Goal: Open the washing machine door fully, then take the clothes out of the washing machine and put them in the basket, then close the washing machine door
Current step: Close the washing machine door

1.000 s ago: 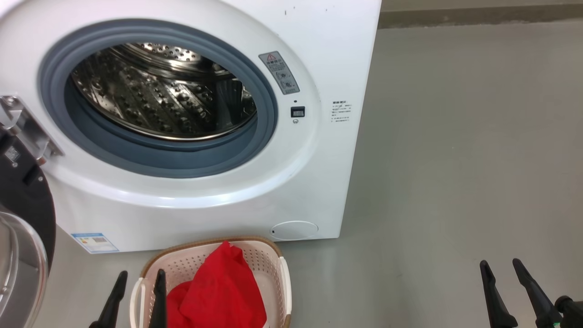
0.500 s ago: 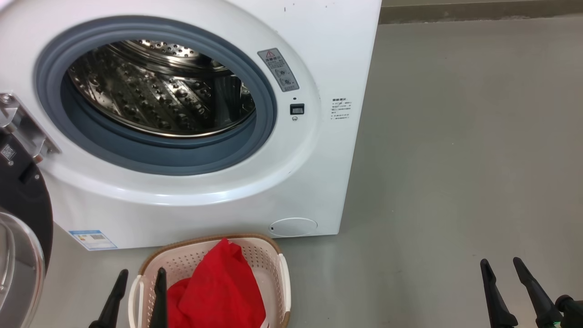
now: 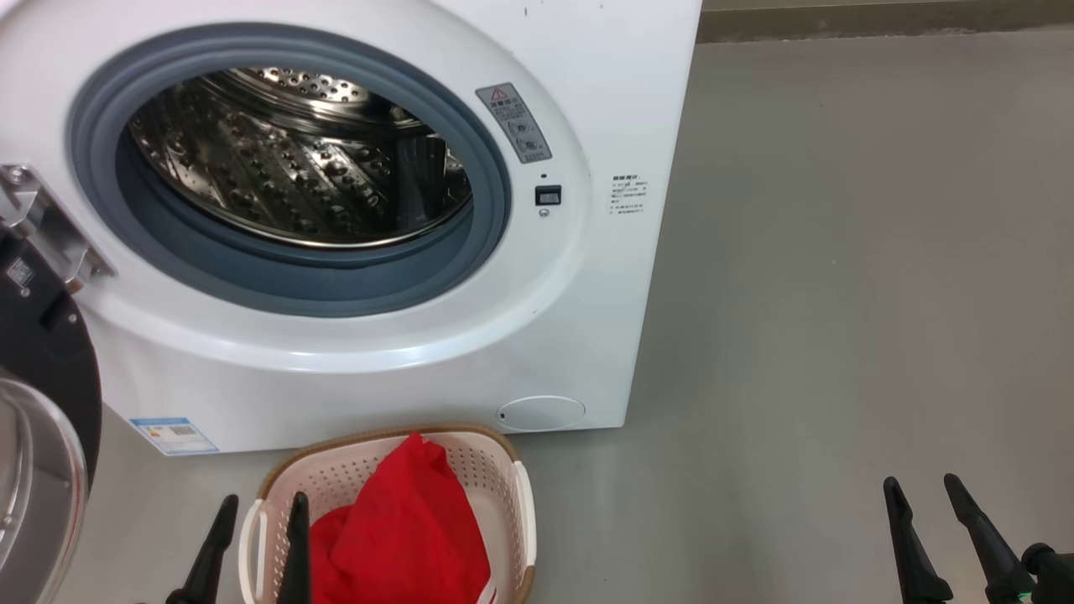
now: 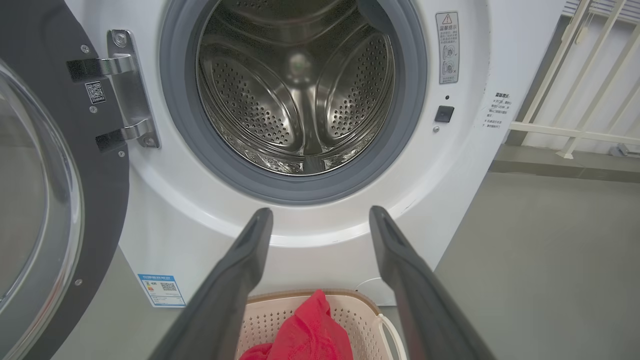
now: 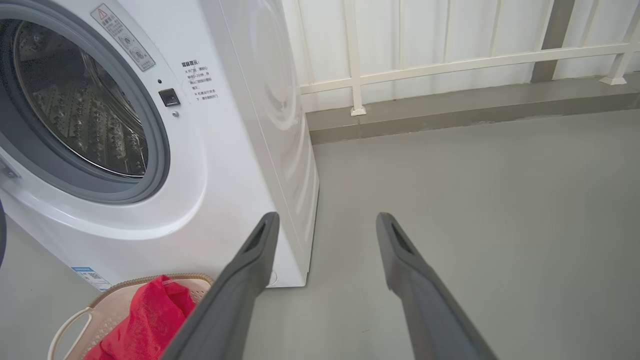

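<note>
A plain grey floor (image 3: 839,294) runs back to a white railing (image 5: 450,65) above a low kerb. On the floor stands the white washing machine (image 3: 570,319), its steel drum (image 3: 285,168) in view. The washing machine door (image 3: 50,369) hangs wide open at the left. Just in front sits the basket (image 3: 495,457), holding the red clothes (image 3: 403,528). The left tool (image 3: 263,498) hovers released by the basket's left edge. The right tool (image 3: 920,481), also released, is well apart over bare floor.
</note>
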